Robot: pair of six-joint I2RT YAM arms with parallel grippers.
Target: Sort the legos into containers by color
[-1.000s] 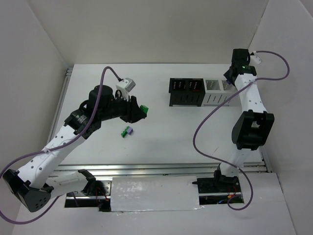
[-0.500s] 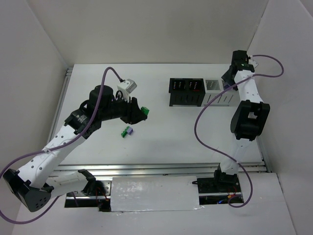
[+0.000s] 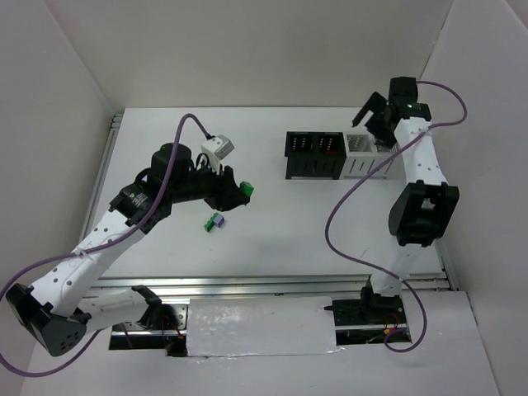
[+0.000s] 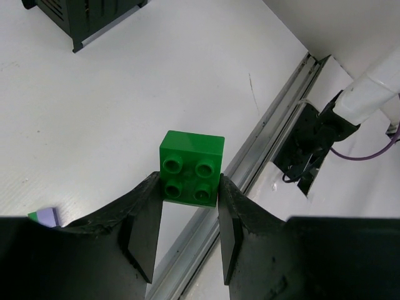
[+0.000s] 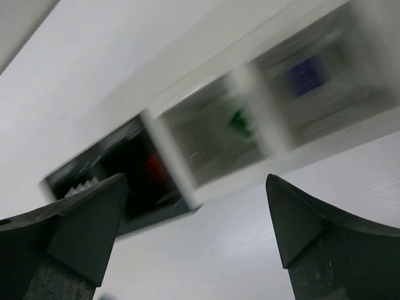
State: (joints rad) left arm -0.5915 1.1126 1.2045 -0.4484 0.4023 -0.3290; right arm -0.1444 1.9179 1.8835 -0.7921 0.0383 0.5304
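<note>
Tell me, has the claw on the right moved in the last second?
Yes. The right gripper has swung left, from the right end of the white bins to above their left side, and its jaws have opened.

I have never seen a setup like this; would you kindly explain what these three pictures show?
Two robot arms stand on a white table. One picture looks down from above; the others come from wrist cameras. The left gripper pinches a green brick. The right gripper, open and empty, hangs near four joined bins, two black, two white; its blurred view shows coloured bricks inside. Two loose bricks, lilac and green, lie on the table.
</note>
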